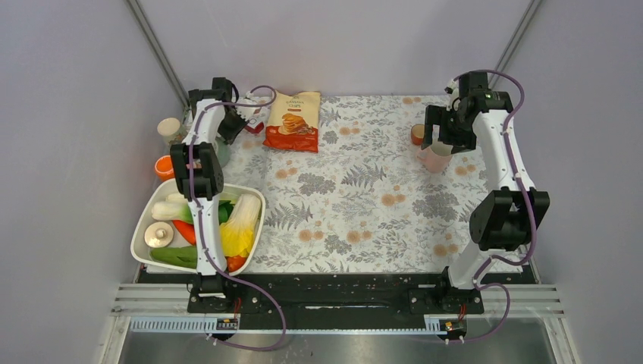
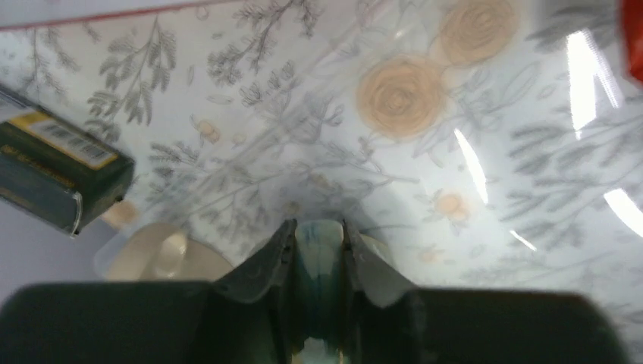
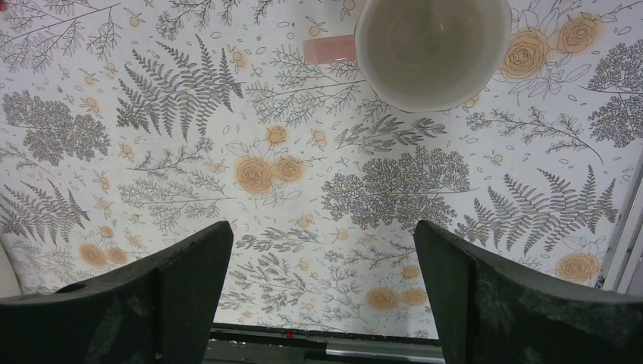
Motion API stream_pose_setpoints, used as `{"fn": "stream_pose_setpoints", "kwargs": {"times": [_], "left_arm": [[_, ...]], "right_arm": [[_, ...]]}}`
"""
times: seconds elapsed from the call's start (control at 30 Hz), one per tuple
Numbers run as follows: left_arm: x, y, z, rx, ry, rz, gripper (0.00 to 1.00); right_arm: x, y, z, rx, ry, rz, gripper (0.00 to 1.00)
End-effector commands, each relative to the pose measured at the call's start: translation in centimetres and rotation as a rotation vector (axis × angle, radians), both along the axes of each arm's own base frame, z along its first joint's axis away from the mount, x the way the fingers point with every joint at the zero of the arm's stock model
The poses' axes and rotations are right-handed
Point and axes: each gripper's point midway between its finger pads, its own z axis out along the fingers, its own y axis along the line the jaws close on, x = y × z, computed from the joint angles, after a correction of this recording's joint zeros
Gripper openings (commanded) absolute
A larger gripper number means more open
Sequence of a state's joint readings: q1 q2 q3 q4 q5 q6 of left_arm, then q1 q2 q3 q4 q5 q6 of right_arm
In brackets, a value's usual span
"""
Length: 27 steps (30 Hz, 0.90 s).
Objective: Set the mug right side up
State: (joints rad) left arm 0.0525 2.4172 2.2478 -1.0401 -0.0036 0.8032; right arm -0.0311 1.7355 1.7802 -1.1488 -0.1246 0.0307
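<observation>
A pink mug (image 1: 435,158) stands upright on the flowered cloth at the right. In the right wrist view its open mouth (image 3: 432,49) faces up and its handle points left. My right gripper (image 1: 443,135) hovers just above it, open and empty, its jaws (image 3: 322,250) wide apart. My left gripper (image 1: 226,140) is at the far left, low over the cloth. In the left wrist view it (image 2: 318,227) is shut on the pale teal handle of a mug (image 2: 318,254). The rest of that mug is hidden behind the fingers.
A chips bag (image 1: 292,121) lies at the back centre. A white tub (image 1: 144,227) of vegetables sits front left. An orange cup (image 1: 164,167) and a cream-lidded jar (image 1: 169,127) stand at the left edge. A dark green box (image 2: 61,178) lies near the left gripper. A small orange pot (image 1: 417,134) stands beside the pink mug.
</observation>
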Motion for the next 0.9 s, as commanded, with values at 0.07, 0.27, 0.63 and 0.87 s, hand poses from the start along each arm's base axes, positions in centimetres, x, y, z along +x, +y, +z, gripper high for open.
{"fn": "stream_pose_setpoints", "kwargs": {"times": [0.07, 0.27, 0.63, 0.87], "left_arm": [[0.1, -3.0, 5.2, -0.149, -0.089, -0.011, 0.0], [0.1, -3.4, 6.6, -0.174, -0.112, 0.004, 0.0], [-0.8, -7.5, 14.1, -0.426, -0.248, 0.052, 0.0], [-1.9, -11.4, 17.8, -0.632, -0.257, 0.048, 0.0]], "right_arm": [[0.3, 0.9, 3.8, 0.01, -0.122, 0.034, 1.0], [0.2, 2.7, 4.1, 0.024, -0.14, 0.081, 1.0], [0.7, 19.0, 8.7, 0.377, -0.405, 0.44, 1.0], [0.0, 32.7, 8.4, 0.779, -0.391, 0.589, 0.99]]}}
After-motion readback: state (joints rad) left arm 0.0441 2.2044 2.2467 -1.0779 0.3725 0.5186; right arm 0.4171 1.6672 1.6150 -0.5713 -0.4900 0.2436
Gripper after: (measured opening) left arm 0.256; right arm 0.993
